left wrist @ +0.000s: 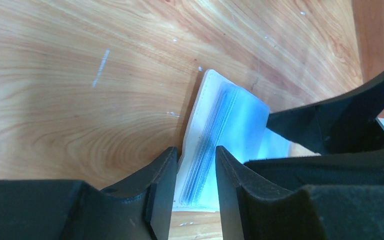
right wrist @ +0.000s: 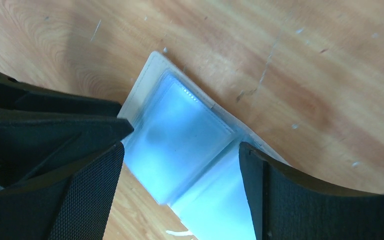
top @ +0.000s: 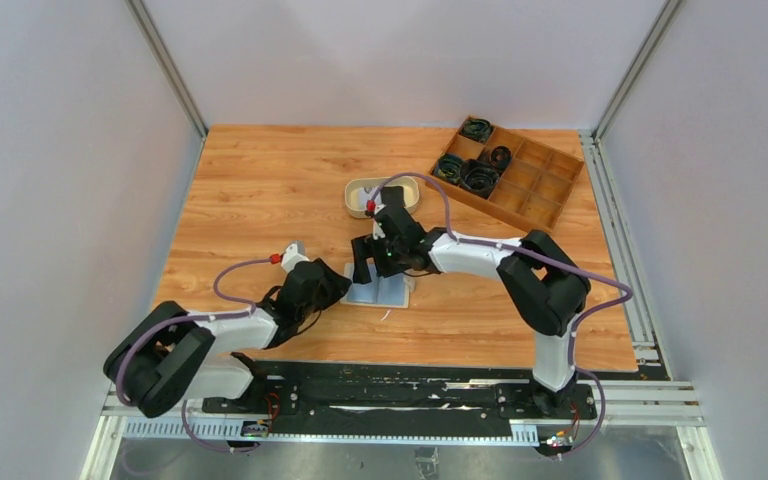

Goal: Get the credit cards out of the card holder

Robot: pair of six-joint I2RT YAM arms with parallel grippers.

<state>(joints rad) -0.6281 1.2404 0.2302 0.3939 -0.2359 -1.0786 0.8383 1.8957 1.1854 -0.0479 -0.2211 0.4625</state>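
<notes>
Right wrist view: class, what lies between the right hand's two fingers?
The opened card holder, pale blue inside facing up, flat on the wooden table. The right hand stands open over it. The right wrist view shows this.

- The top camera looks down from above and behind my bases, far enough back to take in the whole table.
- My left wrist camera sits low and close, facing the card holder nearly edge-on.
- My right wrist camera looks down close over it. All three views share that card holder.

Card holder lies on the table; tray behind it, compartment box back right.
</notes>
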